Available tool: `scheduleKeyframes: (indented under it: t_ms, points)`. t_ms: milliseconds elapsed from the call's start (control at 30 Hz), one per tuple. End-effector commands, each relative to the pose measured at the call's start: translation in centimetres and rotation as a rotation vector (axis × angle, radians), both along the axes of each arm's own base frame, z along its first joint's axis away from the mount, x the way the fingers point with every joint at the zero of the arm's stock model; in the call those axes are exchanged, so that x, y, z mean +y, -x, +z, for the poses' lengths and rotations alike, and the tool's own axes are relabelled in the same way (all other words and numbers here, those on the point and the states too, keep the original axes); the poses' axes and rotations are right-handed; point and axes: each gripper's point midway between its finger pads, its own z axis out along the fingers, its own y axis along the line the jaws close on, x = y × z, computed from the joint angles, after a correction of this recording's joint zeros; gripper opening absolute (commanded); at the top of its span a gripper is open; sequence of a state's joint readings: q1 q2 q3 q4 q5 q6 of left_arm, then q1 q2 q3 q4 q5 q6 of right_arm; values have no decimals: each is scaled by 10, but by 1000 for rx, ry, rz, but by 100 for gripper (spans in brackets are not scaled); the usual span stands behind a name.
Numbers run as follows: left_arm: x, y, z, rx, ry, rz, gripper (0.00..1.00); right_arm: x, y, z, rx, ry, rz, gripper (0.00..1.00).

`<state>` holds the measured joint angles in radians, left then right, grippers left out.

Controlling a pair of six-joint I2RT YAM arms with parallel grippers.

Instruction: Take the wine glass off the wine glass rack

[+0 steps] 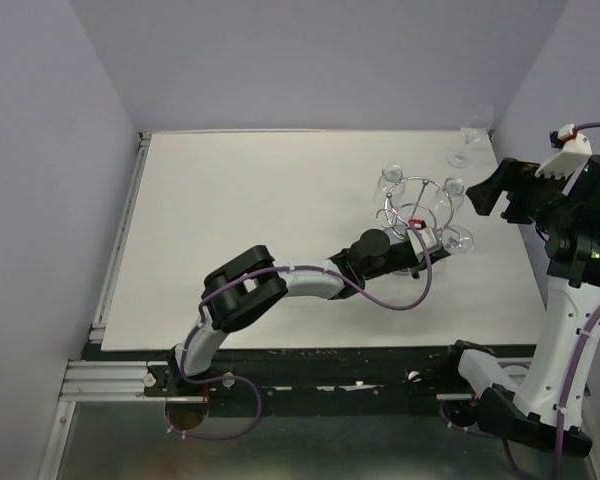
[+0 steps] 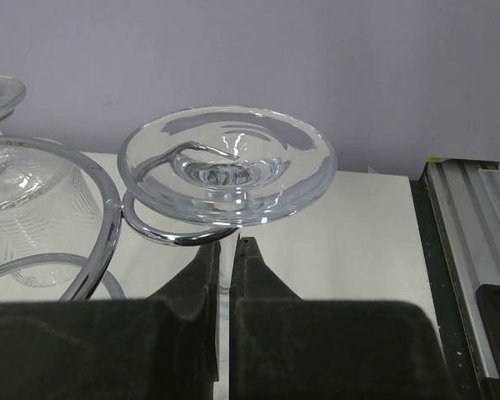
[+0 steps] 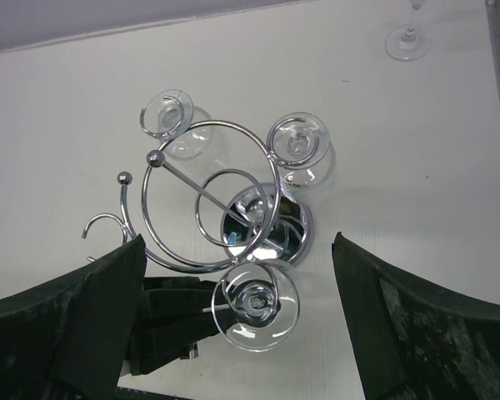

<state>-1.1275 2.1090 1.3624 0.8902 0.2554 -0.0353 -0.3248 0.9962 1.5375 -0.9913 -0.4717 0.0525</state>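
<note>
- The left gripper [image 2: 227, 271] fills the bottom of its wrist view. Its black jaws are pressed together on the thin stem of the wine glass [image 2: 225, 162] (only a sliver of clear stem shows between them).
- That wine glass hangs upside down at the centre of the frame, foot uppermost, with the foot seated in a curled wire hook. It is on the wine glass rack [image 3: 267, 233], not lifted off.
- In the right wrist view, the right gripper [image 3: 237, 242] hovers above the rack. Its dark fingers [image 3: 75, 325] stand spread wide at the lower left and lower right corners, holding nothing.
- In that same view the gripped glass sits bottom centre. The rack's mirror disc base and central post are mid-frame just above it.
- A second hanging glass [image 3: 167, 117] and a third hanging glass [image 3: 298, 142] occupy hooks at upper left and upper centre.
- A standing glass [image 3: 408, 37] is upright on the white table [image 1: 240, 220] at the upper right, well apart from the rack.
</note>
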Motion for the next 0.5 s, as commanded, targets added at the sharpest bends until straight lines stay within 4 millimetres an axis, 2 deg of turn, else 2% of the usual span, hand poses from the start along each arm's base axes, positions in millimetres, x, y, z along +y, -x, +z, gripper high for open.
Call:
scheduleKeyframes:
  t_ms: [0,267,467]
  points:
    - [6,26,52,-64,110,-72,0,-4,1,5,-29,19,-19,100]
    - [11,31,64,-102,136,-84,0,-1,5,7,-42,15,-16,100]
    - [14,39,54,-95,117,-108,0,0,7,8,-50,18,-14,100]
